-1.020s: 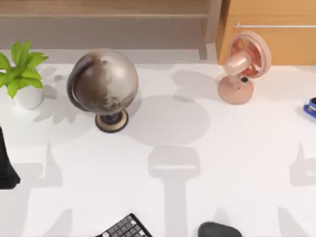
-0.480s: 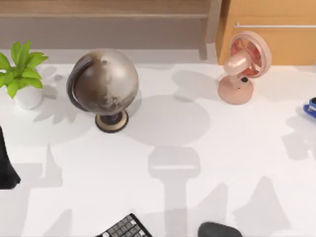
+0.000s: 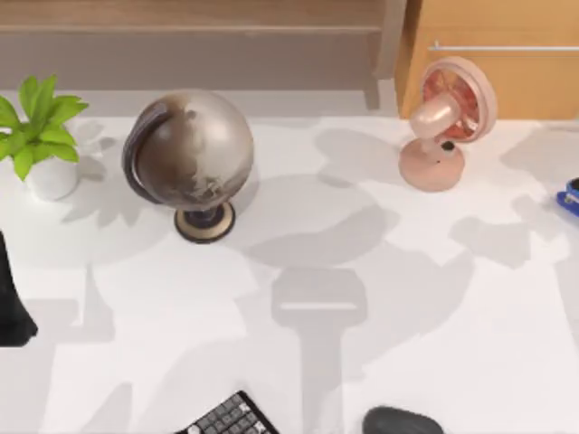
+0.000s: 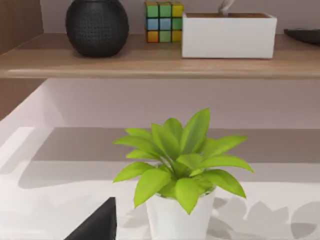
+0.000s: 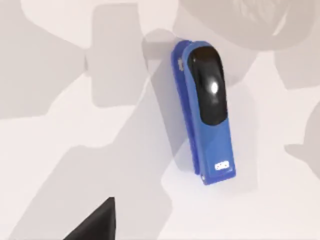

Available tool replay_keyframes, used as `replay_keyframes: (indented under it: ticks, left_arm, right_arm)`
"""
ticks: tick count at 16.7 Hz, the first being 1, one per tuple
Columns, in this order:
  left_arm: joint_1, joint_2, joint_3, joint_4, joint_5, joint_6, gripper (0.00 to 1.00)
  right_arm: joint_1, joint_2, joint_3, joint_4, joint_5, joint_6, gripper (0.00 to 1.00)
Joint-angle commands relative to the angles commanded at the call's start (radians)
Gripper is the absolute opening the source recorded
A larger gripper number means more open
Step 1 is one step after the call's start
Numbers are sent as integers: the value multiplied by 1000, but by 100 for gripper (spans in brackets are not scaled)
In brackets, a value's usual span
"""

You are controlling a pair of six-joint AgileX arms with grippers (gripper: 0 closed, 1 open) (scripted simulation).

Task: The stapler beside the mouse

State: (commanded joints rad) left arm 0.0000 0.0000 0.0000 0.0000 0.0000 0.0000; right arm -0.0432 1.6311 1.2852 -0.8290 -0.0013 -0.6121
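A: Where is the stapler (image 5: 204,112)?

B: On the table (image 3: 434,316) at three o'clock, at the right edge, lying flat and untouched; the mouse (image 3: 403,422) sits well apart at five o'clock.

A: Best approach?

B: I'd bring the right arm straight down over its middle and close across the narrow sides. I cannot tell how either gripper stands.

A: Containers?

B: A white pot (image 4: 176,220) holding a green plant (image 4: 182,160) at nine o'clock.
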Motion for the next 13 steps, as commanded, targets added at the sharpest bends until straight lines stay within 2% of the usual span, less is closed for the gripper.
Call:
replay_keyframes:
  ticks: [7,13]
  left_arm:
    - [0,0,0,0,0,0,100]
    - [0,0,0,0,0,0,100]
  right_arm:
    - [-16,473,382,-247,4,-184,100]
    - [-17,555,450,-293,2,-218,100]
